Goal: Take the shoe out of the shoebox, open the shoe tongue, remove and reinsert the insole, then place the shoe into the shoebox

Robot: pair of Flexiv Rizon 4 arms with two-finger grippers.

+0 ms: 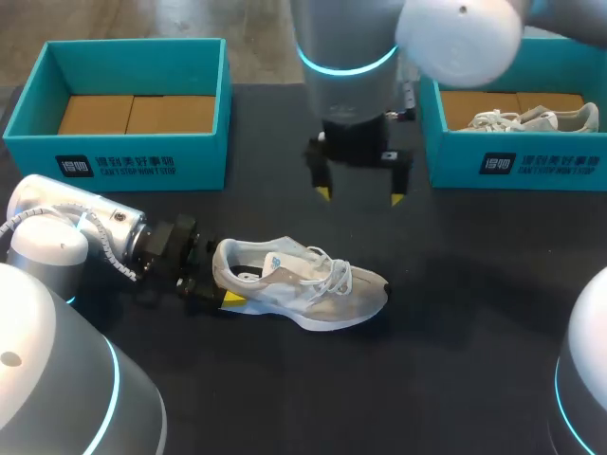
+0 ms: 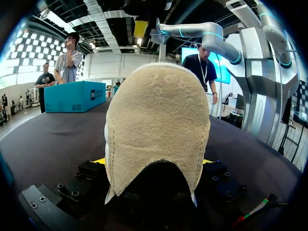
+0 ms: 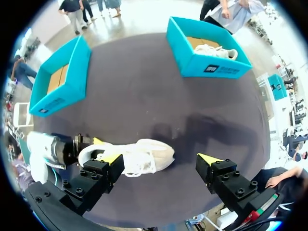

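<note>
Sneaker (image 1: 313, 284) on the worktop (image 1: 474, 322), heel clamped in left end effector (image 1: 223, 278); right end effector (image 1: 360, 196) hangs above, fingers apart

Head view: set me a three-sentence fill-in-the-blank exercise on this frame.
The left gripper is shut on the ____ of the white-and-beige lace-up sneaker. The right gripper hangs over the black table with its fingers ____. A second white sneaker lies in the teal cardboard shoebox on the robot's ____ side.
Missing words: heel; open; right.
</note>
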